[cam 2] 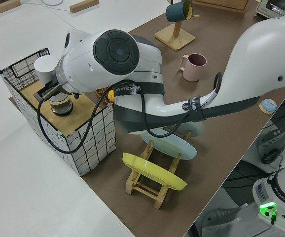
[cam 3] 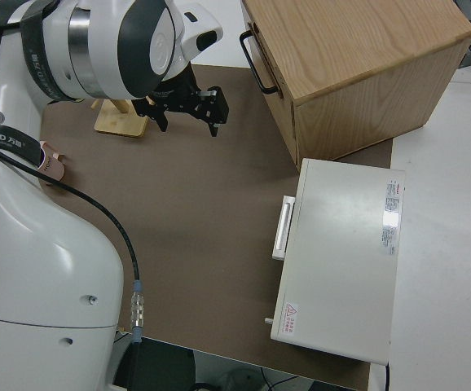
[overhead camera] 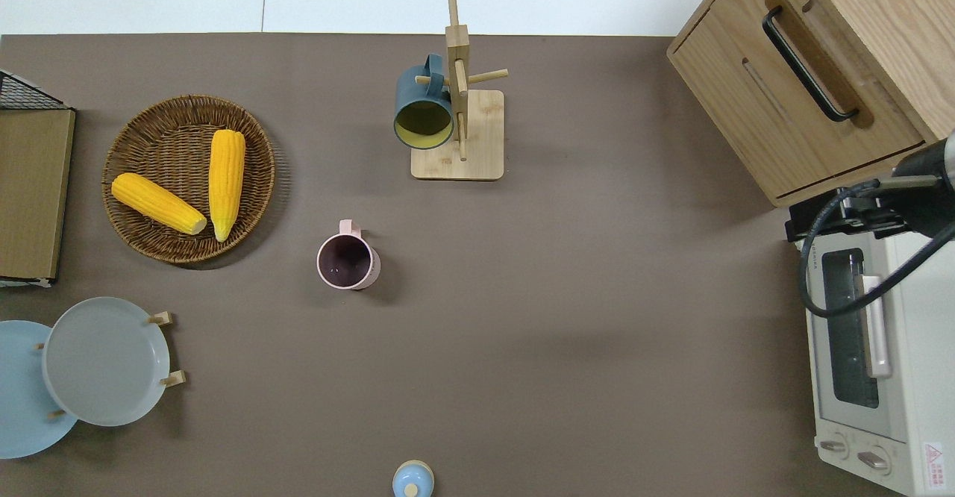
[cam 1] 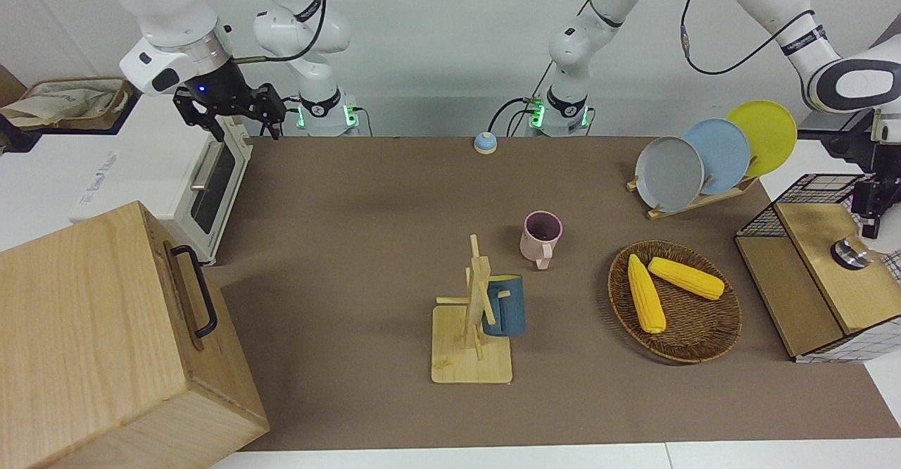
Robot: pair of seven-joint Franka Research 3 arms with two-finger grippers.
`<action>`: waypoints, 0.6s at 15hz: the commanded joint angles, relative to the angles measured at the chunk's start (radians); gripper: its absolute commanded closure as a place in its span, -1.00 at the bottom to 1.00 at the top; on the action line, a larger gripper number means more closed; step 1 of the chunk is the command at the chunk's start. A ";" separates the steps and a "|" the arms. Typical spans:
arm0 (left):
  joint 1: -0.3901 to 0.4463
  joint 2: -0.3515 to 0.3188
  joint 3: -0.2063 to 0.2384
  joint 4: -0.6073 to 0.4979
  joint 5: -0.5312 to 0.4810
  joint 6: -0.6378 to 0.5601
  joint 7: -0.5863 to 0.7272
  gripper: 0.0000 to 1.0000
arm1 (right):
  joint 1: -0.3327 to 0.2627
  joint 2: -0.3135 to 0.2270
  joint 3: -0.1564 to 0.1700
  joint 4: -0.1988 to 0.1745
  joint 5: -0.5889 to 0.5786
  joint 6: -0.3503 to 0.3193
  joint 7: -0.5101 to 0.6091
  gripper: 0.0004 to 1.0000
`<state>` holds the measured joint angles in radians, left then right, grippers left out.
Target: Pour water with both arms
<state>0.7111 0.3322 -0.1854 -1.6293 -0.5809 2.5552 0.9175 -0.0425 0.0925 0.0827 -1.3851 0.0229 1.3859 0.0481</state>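
A pink mug [cam 1: 541,237] [overhead camera: 348,260] stands upright mid-table, its handle turned away from the robots. A dark blue mug [cam 1: 504,305] [overhead camera: 423,106] hangs on a wooden mug rack [cam 1: 472,346] [overhead camera: 470,135], farther from the robots. No water shows in any view. My right gripper [cam 1: 239,120] [cam 3: 188,120] is up in the air, open and empty, over the toaster oven's edge by the wooden box [overhead camera: 843,217]. My left gripper [cam 1: 871,219] hangs over the wire basket's wooden lid [cam 1: 823,229], around a tall white cylinder with a shiny base.
A wicker tray [cam 1: 697,339] holds two corn cobs [cam 1: 645,293]. A plate rack [cam 1: 704,159] holds three plates. The white toaster oven [overhead camera: 869,355] and a wooden box [cam 1: 105,335] with a black handle stand at the right arm's end. A small blue knob [cam 1: 485,143] sits near the robots.
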 commanded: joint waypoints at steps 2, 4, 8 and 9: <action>-0.005 0.007 0.006 0.022 -0.025 0.008 0.014 -0.98 | -0.008 -0.019 0.002 -0.022 0.014 0.012 -0.020 -0.98; 0.001 0.002 0.007 0.028 -0.011 -0.022 0.008 -0.98 | -0.008 -0.019 0.002 -0.022 0.015 0.012 -0.020 -0.98; -0.001 -0.015 0.046 0.078 0.096 -0.196 -0.130 -0.98 | -0.008 -0.019 0.002 -0.022 0.015 0.012 -0.020 -0.98; -0.001 -0.019 0.047 0.092 0.166 -0.228 -0.175 -0.98 | -0.008 -0.019 0.002 -0.022 0.014 0.012 -0.020 -0.98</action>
<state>0.7138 0.3271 -0.1673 -1.5946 -0.5496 2.4382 0.8659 -0.0425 0.0924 0.0827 -1.3851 0.0229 1.3859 0.0481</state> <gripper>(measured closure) 0.004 0.004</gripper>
